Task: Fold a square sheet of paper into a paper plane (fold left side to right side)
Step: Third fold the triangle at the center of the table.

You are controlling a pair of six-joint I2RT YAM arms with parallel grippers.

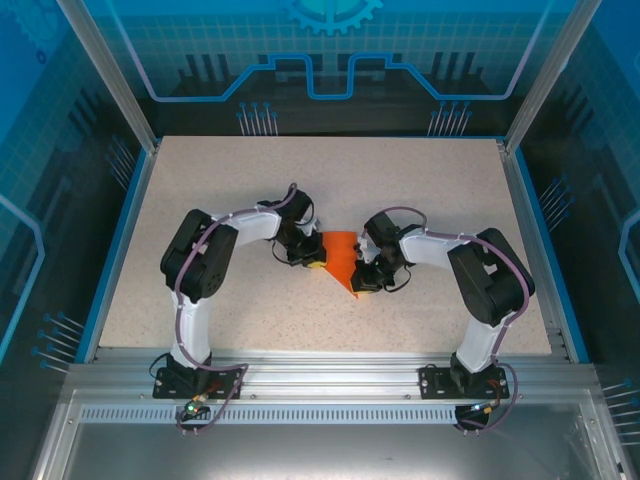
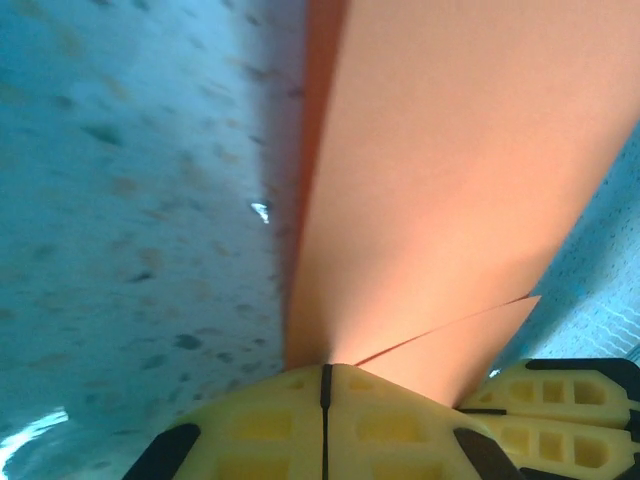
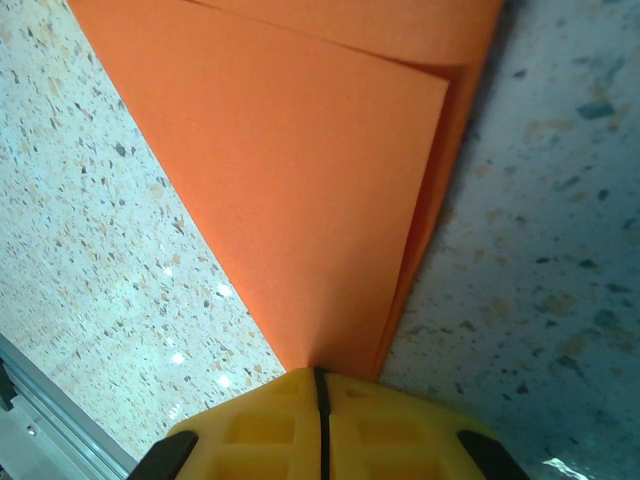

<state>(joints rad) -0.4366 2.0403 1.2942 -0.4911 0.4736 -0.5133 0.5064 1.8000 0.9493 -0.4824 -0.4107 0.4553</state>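
On the counter (image 1: 250, 180), from above: folded orange paper (image 1: 342, 255) between left claw (image 1: 314, 263) and right claw (image 1: 362, 283). Left wrist view: claw pressed together, pinching the paper's edge. Right wrist view: pressed together too, pinching its pointed corner.

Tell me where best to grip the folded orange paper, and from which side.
Probably its side edges, coming in low from left and right: the paper lies flat and thin on the table, so only edges offer a bite. Layers stack near its point. The left gripper and right gripper are shut on those edges now.
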